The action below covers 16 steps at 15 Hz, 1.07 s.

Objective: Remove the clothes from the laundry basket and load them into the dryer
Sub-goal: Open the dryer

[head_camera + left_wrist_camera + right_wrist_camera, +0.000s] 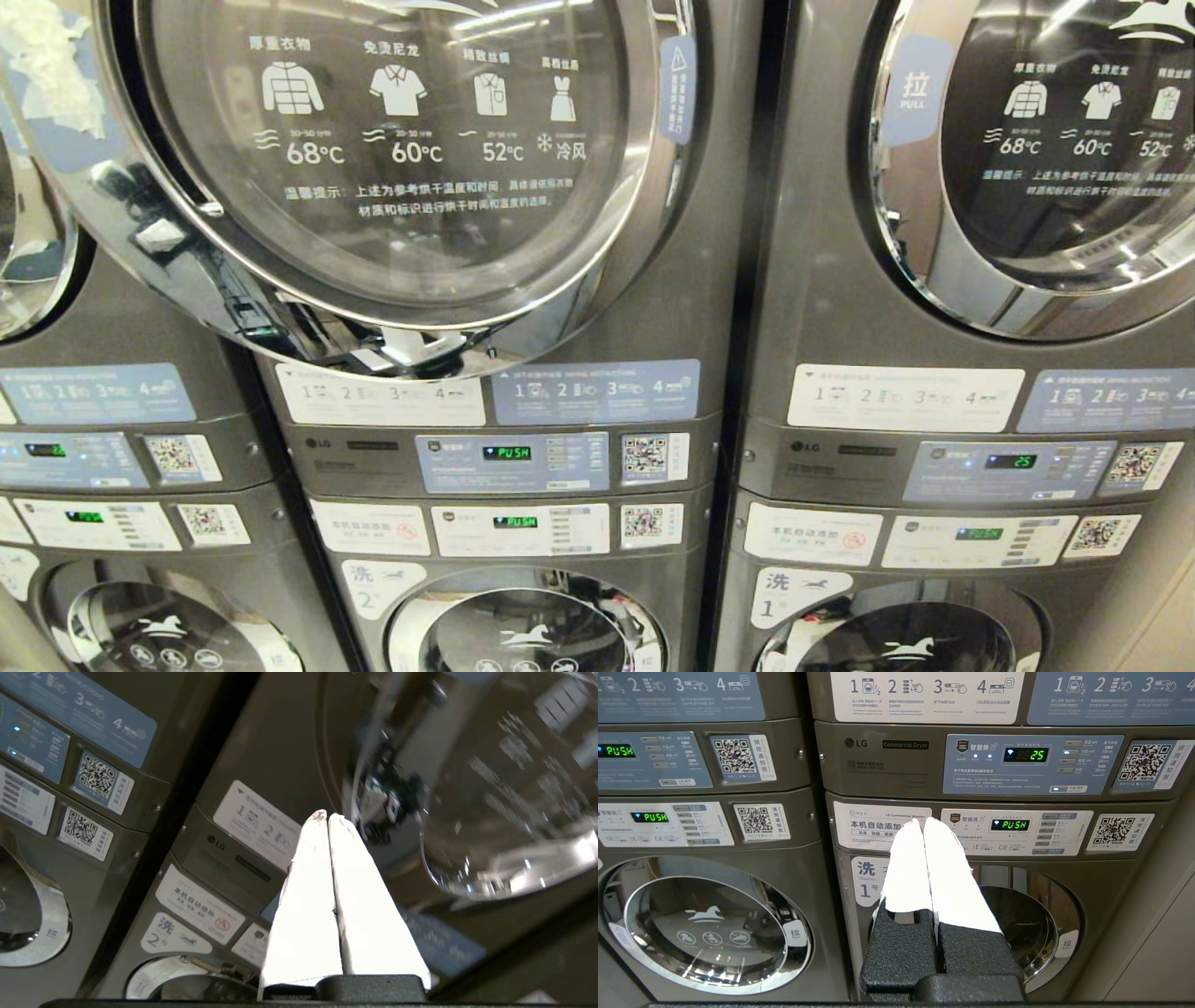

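Facing stacked machines, only the wrist views show each pincer (left (326, 814), right (923, 821)) closed, empty.

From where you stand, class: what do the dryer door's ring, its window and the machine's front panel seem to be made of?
Door ring: polished chrome-like metal or plated plastic; it mirrors the room sharply.
Window: probably glass or clear plastic, dark and glossy, with white printed icons and light reflections.
Front panel: likely painted sheet metal, dull grey with a soft, even sheen, though coated plastic cannot be ruled out.
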Tool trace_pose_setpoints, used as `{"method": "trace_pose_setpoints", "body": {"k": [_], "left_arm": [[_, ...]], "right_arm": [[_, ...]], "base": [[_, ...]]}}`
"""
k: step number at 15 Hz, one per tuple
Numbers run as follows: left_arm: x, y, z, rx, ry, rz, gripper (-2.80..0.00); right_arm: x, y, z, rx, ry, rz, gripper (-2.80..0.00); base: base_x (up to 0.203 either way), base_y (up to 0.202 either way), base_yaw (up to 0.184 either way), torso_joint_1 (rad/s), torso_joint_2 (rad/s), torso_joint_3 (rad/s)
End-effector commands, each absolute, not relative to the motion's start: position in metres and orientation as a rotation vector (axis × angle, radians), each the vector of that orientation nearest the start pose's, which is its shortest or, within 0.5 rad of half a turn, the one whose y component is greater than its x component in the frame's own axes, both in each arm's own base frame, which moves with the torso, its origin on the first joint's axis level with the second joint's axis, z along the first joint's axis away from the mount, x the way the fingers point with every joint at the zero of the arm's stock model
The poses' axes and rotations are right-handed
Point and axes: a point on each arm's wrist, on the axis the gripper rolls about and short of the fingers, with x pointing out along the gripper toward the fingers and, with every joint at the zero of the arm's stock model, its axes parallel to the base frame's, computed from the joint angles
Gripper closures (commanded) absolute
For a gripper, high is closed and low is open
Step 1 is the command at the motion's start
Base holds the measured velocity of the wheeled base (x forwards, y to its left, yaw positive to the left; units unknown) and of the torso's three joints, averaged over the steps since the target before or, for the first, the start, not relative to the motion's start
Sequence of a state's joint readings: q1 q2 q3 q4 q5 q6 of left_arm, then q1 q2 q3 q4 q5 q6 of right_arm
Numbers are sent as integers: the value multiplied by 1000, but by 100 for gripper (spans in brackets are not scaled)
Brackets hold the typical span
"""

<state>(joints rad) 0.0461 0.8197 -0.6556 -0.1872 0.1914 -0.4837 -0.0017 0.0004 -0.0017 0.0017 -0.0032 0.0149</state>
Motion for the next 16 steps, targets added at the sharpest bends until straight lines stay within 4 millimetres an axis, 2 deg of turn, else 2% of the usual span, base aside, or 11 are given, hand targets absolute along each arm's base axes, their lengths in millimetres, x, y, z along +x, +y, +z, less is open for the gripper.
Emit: {"method": "trace_pose_setpoints", "body": {"k": [1, 3, 5, 8, 16], "left_arm": [[129, 22, 261, -528, -15, 316, 0], [138, 37, 263, -558, -46, 264, 0], [138, 53, 263, -569, -40, 217, 0], [137, 65, 260, -579, 8, 49, 0], [208, 102, 250, -504, -78, -116, 0]], "right_arm": [[-23, 0, 76, 15, -2, -5, 0], [-23, 0, 76, 15, -2, -5, 0], [-23, 0, 76, 15, -1, -5, 0], [-23, 0, 76, 15, -1, -5, 0], [-23, 0, 76, 14, 0, -5, 0]], "base": [[0, 0, 0, 0, 0, 0], [0, 0, 0, 0, 0, 0], [0, 0, 0, 0, 0, 0], [0, 0, 0, 0, 0, 0], [0, 0, 0, 0, 0, 0]]}}
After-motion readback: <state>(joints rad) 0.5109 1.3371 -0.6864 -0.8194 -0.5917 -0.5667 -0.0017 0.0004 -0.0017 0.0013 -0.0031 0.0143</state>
